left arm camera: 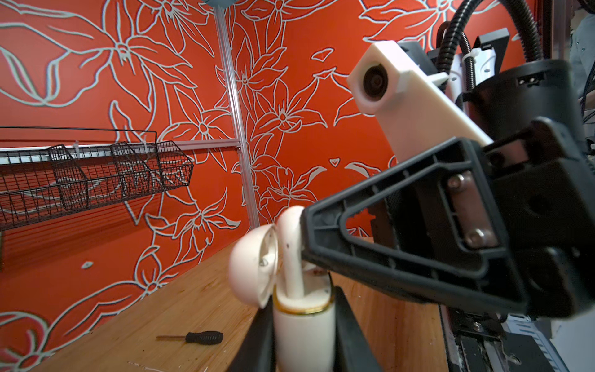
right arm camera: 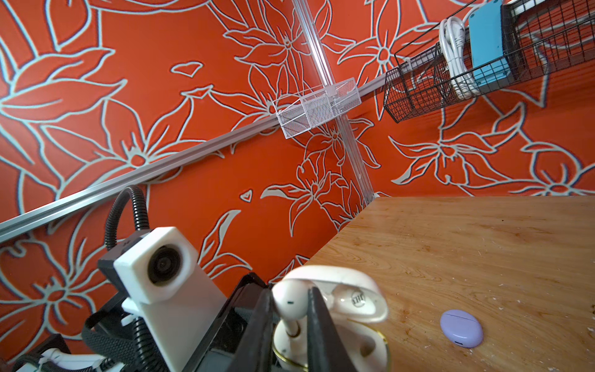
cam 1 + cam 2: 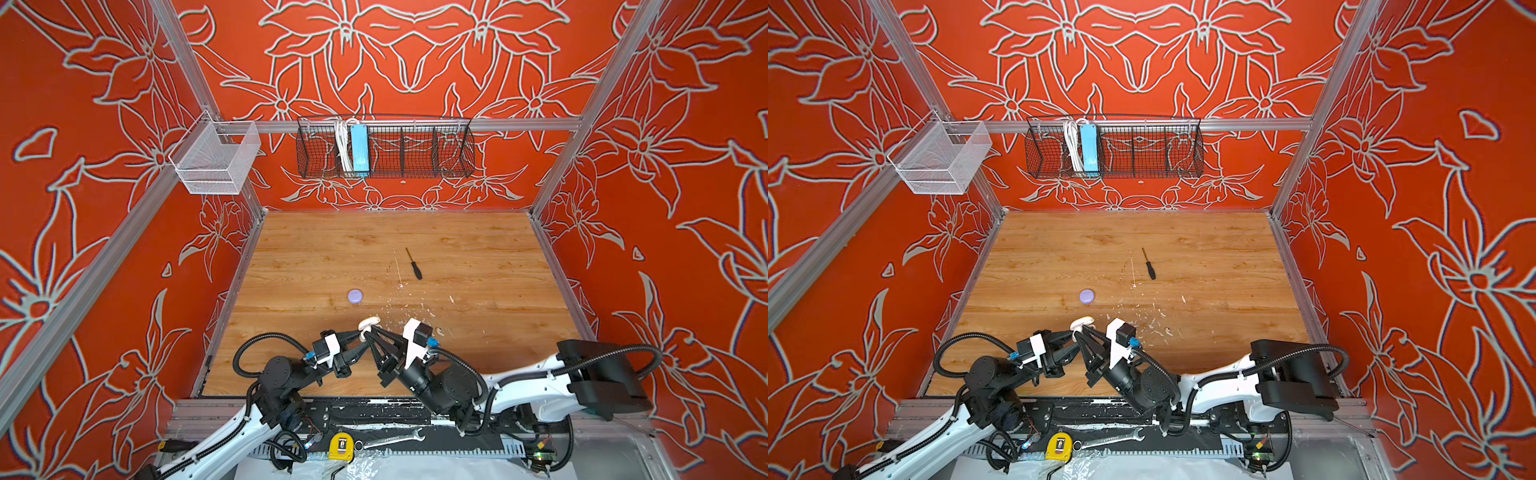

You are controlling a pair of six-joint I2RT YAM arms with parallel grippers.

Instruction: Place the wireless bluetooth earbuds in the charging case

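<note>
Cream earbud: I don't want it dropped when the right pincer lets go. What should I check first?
1. Cream case clamped in left pincer: ok.
2. Lid open: ok.
3. Cream earbud held by right pincer: ok.
4. Stem entered in the case: ok.
5. Earbud fully seated: not ok, much stem shows above the case.
6. Lavender case clear of the work: ok.

Bright light is falling from above; the basket (image 1: 96, 180) is casting a striped shadow below. Wall (image 3: 706, 291) outlines are fringing with colour at the top views' edges. At 6 o'clock in the left wrist view, the case (image 1: 302, 331) is blurring.
</note>
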